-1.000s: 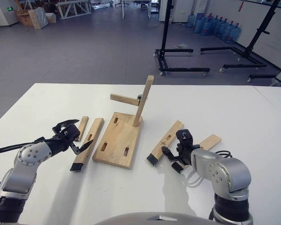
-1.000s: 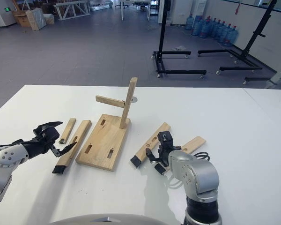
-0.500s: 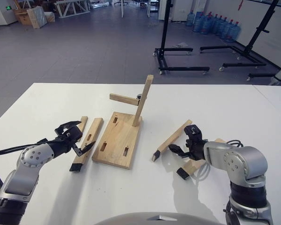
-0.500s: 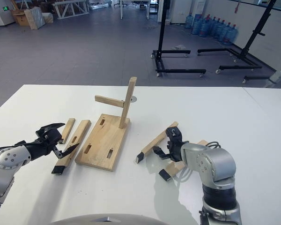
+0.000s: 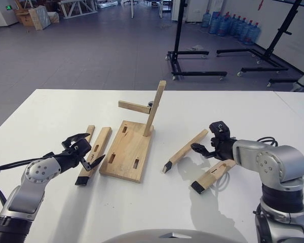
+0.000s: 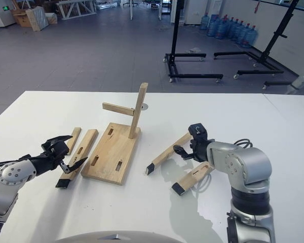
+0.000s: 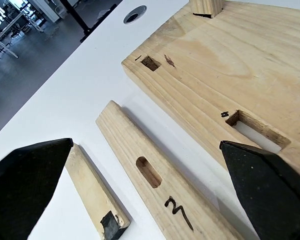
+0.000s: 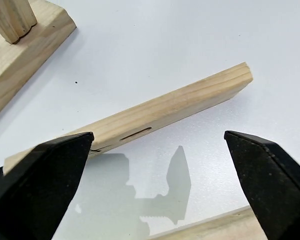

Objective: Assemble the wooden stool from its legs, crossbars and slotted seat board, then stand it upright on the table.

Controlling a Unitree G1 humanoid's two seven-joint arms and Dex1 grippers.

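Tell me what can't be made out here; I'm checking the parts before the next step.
Right wrist view: near end of the leg is behind a finger; whether it rests on the table cannot be told.
Right wrist view: the second leg is cut off by the edge.
Left wrist view: the upright leg is cut off by the edge.
Eye views: the thin piece is partly behind the left gripper.

You can pass along the near and far sides of the table (image 5: 142, 202); the upright leg (image 5: 156, 109) on the board (image 5: 122, 159) blocks mid-table.
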